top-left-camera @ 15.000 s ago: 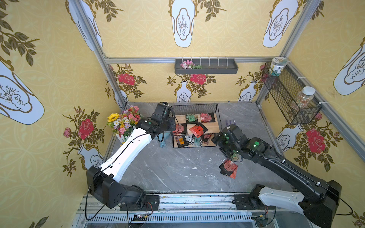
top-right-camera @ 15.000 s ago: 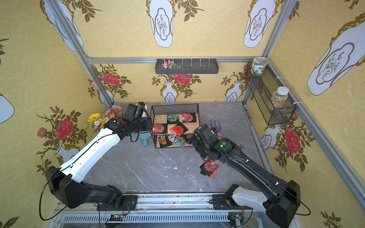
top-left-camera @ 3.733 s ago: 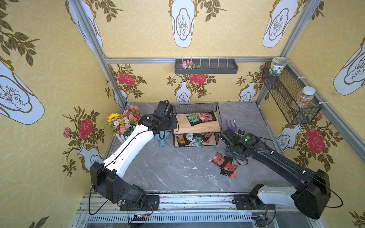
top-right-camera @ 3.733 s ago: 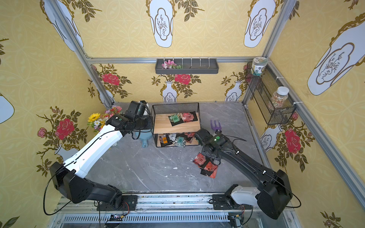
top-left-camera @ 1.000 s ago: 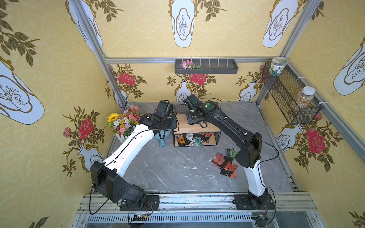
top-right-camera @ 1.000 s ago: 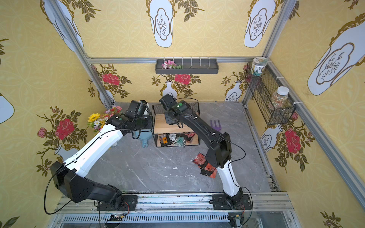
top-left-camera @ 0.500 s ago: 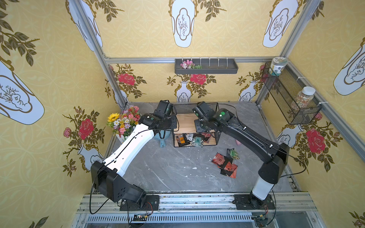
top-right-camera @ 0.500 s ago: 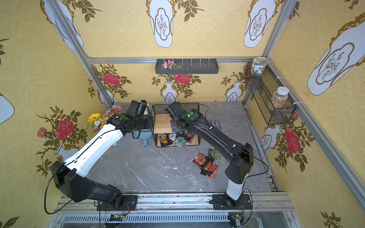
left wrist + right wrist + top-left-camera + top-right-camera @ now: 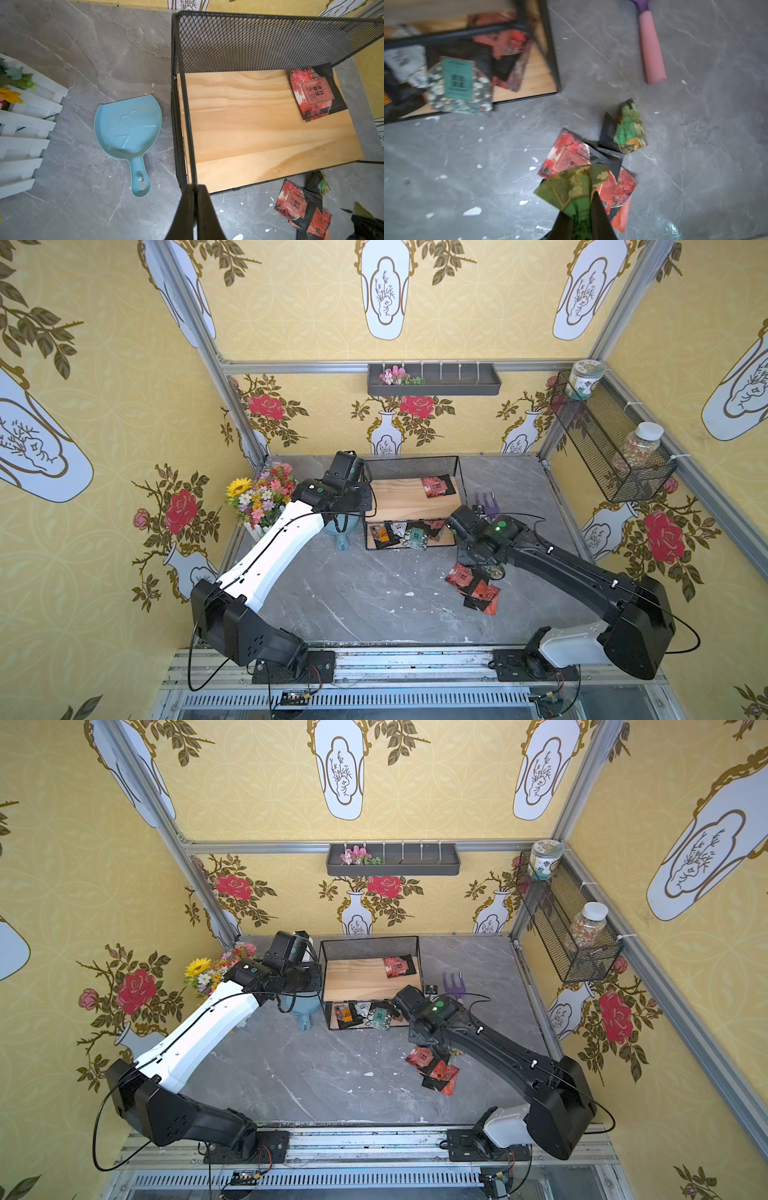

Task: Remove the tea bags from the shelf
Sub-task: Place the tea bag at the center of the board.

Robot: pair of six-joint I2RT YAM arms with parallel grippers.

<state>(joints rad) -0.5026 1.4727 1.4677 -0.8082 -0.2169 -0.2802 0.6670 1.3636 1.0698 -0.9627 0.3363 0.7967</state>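
The shelf [image 9: 399, 499] is a black wire rack with two wooden boards. One red tea bag [image 9: 435, 486] lies on its upper board [image 9: 249, 124], and several tea bags [image 9: 405, 533] lie on the lower board. My left gripper [image 9: 195, 191] is shut on the shelf's top side wire. My right gripper [image 9: 581, 209] is shut on a green tea bag [image 9: 571, 187] and hangs over a pile of red tea bags [image 9: 473, 587] on the table, to the right of the shelf's front. Another green tea bag [image 9: 629, 128] lies beside that pile.
A blue scoop [image 9: 128, 128] lies left of the shelf, next to flowers in a white fence pot [image 9: 259, 497]. A purple fork tool [image 9: 651, 52] lies right of the shelf. A mesh basket with jars [image 9: 611, 448] and a grey tray [image 9: 432, 379] hang on the walls.
My right arm has swung from the shelf's upper board out to the front right, carrying the green tea bag to above the pile. The left arm has not moved.
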